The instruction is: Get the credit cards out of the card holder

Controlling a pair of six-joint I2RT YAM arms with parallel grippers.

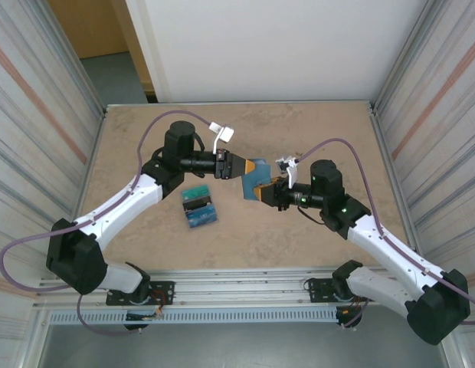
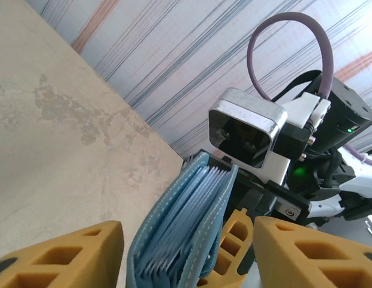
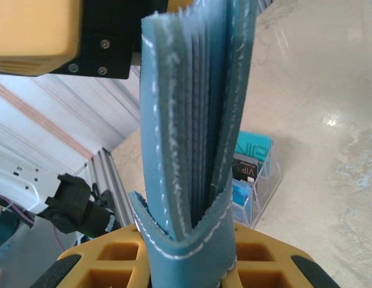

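Below, beige tabletop, striped walls

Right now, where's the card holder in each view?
Top external: card holder just right of centre.
Left wrist: card holder bottom centre, seen edge-on.
Right wrist: card holder centre, upright, seen edge-on.
Shared landmark: the beige marbled table.

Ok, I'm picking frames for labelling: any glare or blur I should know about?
Right wrist view: glare patch on the table, cards behind the wallet slightly soft. Left wrist view: wallet sharp. Top view: even light, soft shadows.
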